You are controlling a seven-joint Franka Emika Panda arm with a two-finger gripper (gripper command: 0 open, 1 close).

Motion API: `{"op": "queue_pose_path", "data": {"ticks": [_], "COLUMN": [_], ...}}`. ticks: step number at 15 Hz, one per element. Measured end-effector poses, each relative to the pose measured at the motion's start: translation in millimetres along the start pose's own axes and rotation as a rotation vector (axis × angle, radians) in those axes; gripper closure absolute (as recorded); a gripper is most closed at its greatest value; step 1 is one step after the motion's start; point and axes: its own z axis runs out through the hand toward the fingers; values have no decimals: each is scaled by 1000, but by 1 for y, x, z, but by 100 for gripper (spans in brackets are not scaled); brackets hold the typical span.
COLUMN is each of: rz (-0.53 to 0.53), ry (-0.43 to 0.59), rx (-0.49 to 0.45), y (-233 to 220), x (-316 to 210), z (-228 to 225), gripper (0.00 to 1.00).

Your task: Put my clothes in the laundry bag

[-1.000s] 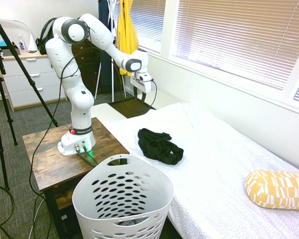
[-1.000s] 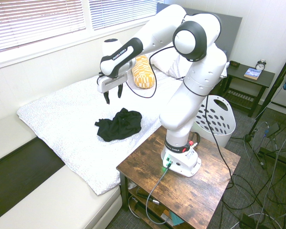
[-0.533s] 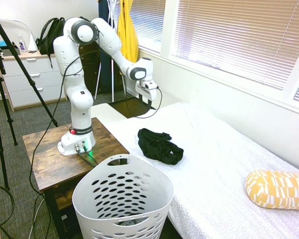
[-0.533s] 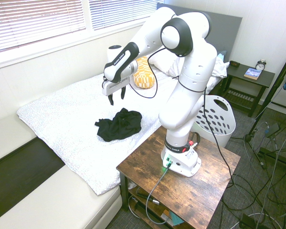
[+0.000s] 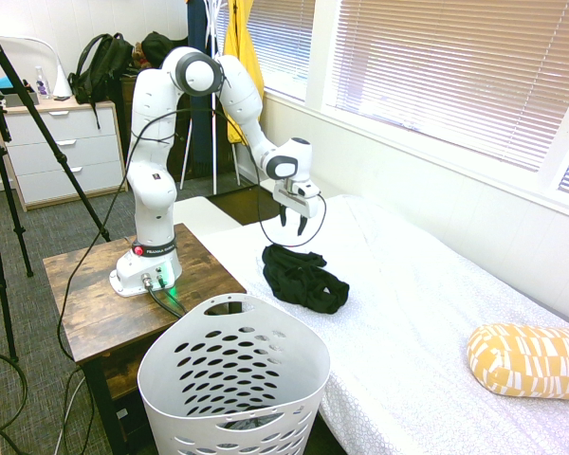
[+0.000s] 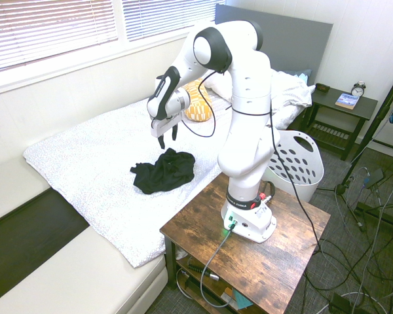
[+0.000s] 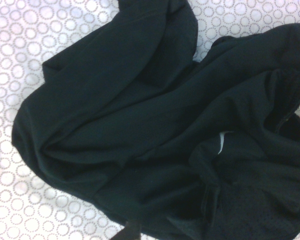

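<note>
The black clothes lie crumpled on the white bedspread, near the bed's edge beside the arm's table; they also show as the black clothes and fill the wrist view as black clothes with a white tag at one edge. My gripper hangs open a short way above the garment's end, fingers pointing down, not touching it; in the other exterior view the gripper stands just above the heap. The white perforated laundry bag stands on the floor at the bed's side, also seen as the laundry bag.
A yellow patterned pillow lies further along the bed. A wooden side table bears the arm. A yellow garment hangs by the window. A nightstand holds a book and a clock.
The arm has swung over the bed and lowered, bringing the gripper from near the window wall to just above the black clothes. The clothes have not moved.
</note>
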Motion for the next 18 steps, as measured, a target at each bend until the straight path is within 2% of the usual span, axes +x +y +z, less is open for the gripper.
{"op": "queue_pose_path", "data": {"ticks": [8,18], "rz": [-48,-42], "ry": [-59,-115], "rx": [-71,-108], "y": [6,-13], "x": [66,92], "z": [69,132], "gripper": [0,0]}}
